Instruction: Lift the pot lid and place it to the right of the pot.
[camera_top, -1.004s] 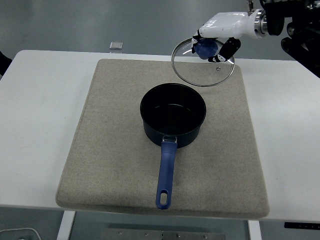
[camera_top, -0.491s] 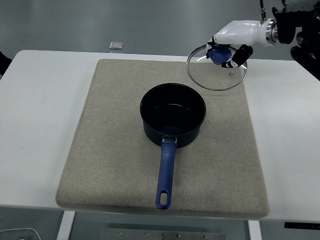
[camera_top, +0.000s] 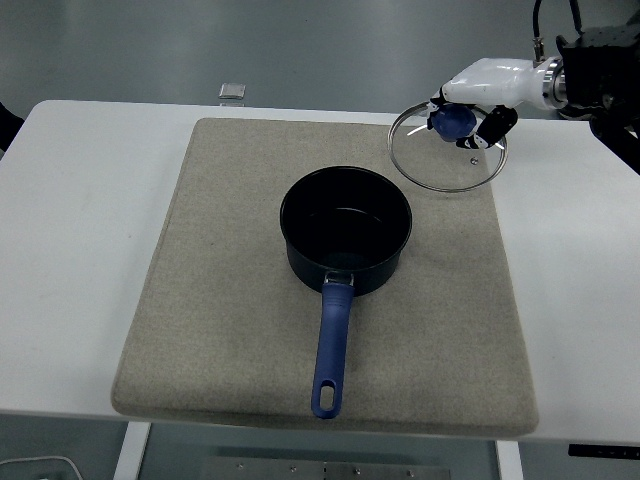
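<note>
Gripping the blue knob of the glass lid (camera_top: 447, 150) with the right hand (camera_top: 470, 95), above the mat's (camera_top: 230, 300) far right corner. Lifted clear of the open pot (camera_top: 345, 232); not yet set down at right.

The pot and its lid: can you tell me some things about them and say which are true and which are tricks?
1. The glass lid is on the pot. False: it is off, up at the right.
2. The right hand holds the lid by its blue knob. True.
3. The pot's blue handle points toward the table's near edge. True.
4. The pot stands on the bare white table. False: it stands on a beige mat.
</note>
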